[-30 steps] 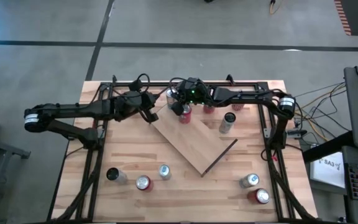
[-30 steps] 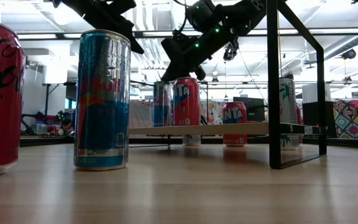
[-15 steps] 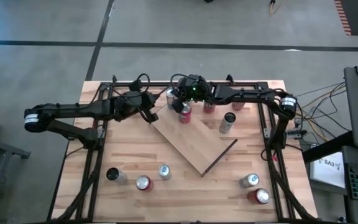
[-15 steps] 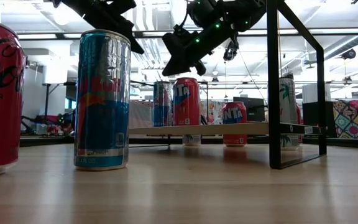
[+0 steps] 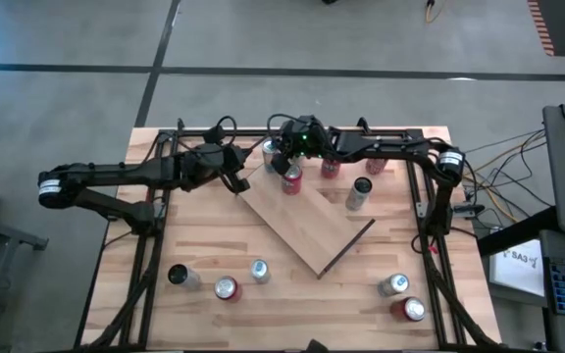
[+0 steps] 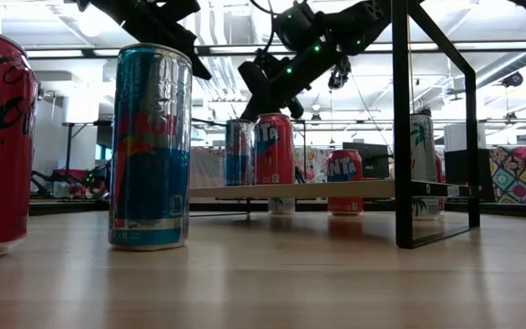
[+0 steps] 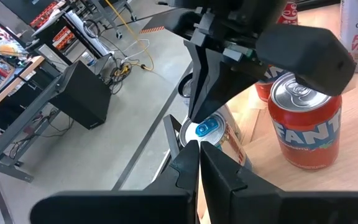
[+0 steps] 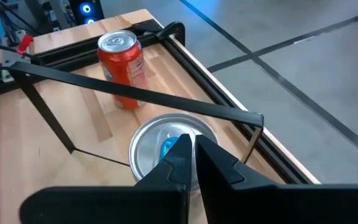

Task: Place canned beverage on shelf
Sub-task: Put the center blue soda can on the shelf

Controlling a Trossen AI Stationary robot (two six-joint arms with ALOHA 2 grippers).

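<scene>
Shelf (image 5: 303, 226) lies angled mid-desk (image 5: 204, 255); orange can (image 5: 291, 179) stands on its far corner, blue can (image 5: 270, 152) just beyond. My right claw (image 5: 284, 163), fingers together, hovers above both, shifted slightly since earlier. My left claw (image 5: 240, 183), fingers together, waits beside that corner.

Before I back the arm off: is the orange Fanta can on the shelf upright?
Upright: the Fanta can stands on its base on the shelf, top facing up.
</scene>
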